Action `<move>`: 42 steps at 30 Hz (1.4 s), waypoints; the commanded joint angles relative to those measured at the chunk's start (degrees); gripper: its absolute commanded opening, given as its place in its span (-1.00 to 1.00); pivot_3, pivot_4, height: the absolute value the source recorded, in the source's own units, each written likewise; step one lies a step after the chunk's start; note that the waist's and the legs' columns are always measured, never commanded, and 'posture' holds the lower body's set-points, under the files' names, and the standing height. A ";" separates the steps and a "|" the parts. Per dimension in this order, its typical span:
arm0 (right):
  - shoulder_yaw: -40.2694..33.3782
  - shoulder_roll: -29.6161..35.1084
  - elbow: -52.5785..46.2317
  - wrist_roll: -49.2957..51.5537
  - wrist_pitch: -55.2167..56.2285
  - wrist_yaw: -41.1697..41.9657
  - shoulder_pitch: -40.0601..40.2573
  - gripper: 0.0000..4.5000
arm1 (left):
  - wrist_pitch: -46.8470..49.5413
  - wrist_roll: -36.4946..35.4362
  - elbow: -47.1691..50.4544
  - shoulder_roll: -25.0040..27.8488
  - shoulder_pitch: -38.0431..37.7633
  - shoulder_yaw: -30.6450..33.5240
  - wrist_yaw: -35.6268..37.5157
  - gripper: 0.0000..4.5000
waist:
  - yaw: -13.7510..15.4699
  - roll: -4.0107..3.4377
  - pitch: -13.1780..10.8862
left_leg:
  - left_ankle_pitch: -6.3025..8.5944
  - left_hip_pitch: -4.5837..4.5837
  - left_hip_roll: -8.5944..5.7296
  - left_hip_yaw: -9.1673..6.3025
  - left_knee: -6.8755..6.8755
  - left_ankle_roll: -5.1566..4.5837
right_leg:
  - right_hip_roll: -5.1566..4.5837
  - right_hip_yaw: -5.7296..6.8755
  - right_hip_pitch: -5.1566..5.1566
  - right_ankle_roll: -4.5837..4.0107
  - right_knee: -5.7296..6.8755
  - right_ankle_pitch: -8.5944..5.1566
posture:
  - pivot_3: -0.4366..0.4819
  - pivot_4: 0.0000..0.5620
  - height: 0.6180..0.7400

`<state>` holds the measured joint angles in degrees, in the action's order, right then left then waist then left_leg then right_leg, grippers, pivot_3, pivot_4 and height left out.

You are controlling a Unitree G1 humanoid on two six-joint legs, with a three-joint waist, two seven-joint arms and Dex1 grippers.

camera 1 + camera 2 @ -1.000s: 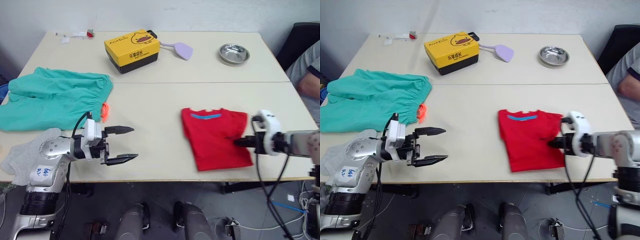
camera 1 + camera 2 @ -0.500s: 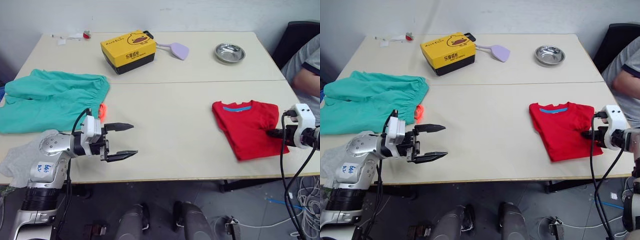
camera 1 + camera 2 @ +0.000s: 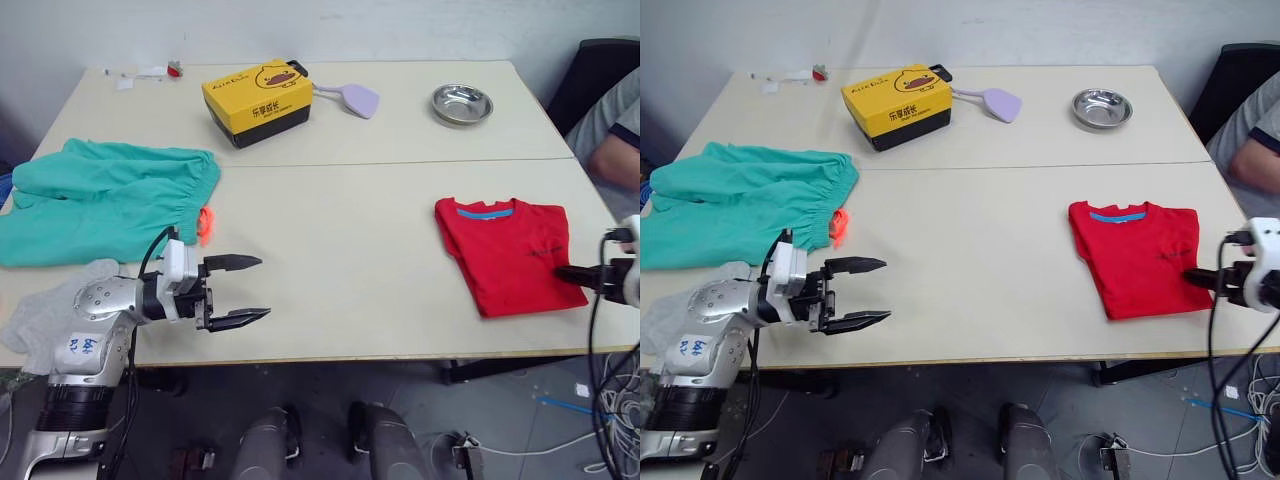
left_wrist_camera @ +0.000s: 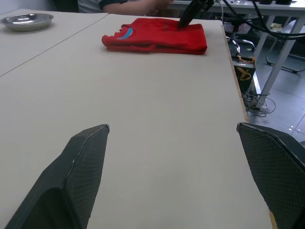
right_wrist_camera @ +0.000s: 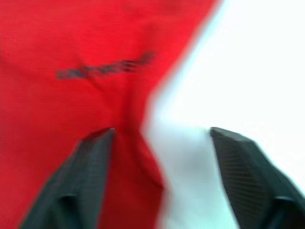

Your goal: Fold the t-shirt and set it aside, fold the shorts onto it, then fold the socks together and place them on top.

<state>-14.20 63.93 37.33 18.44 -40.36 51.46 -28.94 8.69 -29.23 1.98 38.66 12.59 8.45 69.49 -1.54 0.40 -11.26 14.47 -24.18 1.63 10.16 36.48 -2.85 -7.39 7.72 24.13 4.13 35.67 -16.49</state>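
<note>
The red t-shirt (image 3: pixel 505 252) lies folded flat by the table's right front edge, blue collar strip facing away from me. My right gripper (image 3: pixel 560 272) sits at the shirt's right edge. In the right wrist view its fingers (image 5: pixel 95 152) stand wide apart, open, over a small ridge of red cloth. The teal shorts (image 3: pixel 100 195) lie spread at the left, orange drawstring (image 3: pixel 209 222) showing. The grey socks (image 3: pixel 40 310) lie at the front left, partly under my left arm. My left gripper (image 3: pixel 262 287) hovers open above bare table, right of the socks.
A yellow box (image 3: pixel 257 100), a lilac spatula (image 3: pixel 355 98) and a metal bowl (image 3: pixel 462 104) stand along the far half of the table. A person's arm (image 3: pixel 615 150) and a black chair are beyond the right edge. Small items lie at the far left corner.
My right gripper pulled the folded t-shirt rightward towards the table's right edge, then opened its fingers. The left gripper stays open in the same spot.
</note>
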 commanded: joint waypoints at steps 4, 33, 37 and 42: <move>-13.42 -2.47 -24.66 9.28 14.10 15.01 16.44 0.99 | 2.49 -2.86 4.26 1.82 -6.77 8.51 -4.74 1.00 | -0.29 0.00 0.00 | -0.08 0.10 0.15 0.00 -0.04 -0.09 | 0.19 -0.06 -0.02 -0.01 0.03 -0.01 | -0.05 -0.47 1.00; -2.91 -26.68 -47.23 15.96 45.37 20.60 28.44 0.99 | 4.83 -4.84 2.25 2.89 -27.46 34.49 -22.11 1.00 | 0.01 0.11 0.02 | 0.56 0.70 0.06 -0.17 -0.53 -0.27 | -0.01 -0.06 -0.57 -0.24 -0.62 -0.12 | -0.05 -0.47 1.00; -0.90 -28.13 -51.81 18.16 41.74 16.19 25.56 0.99 | 9.15 -0.86 -3.82 10.28 -19.32 29.69 -23.35 1.00 | 0.04 0.11 0.02 | 0.58 0.72 0.05 -0.16 -0.55 -0.16 | 0.00 -0.04 -0.51 -0.23 -0.50 -0.11 | -0.05 -0.47 1.00; 1.52 -29.76 -54.59 18.32 38.55 11.93 22.84 0.99 | 9.78 7.89 -17.21 17.34 -4.48 16.01 -21.46 1.00 | 0.13 0.12 0.03 | 0.56 0.71 0.02 -0.11 -0.55 -0.08 | -0.02 -0.06 -0.44 -0.24 -0.35 -0.12 | -0.05 -0.47 1.00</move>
<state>-12.79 34.58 -15.27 35.79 -1.24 64.72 -5.67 19.20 -24.48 -11.86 54.50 5.91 27.86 47.06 -1.41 0.52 -11.24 15.03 -23.46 1.65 10.07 35.93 -2.94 -7.41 7.64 23.67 3.88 35.33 -16.61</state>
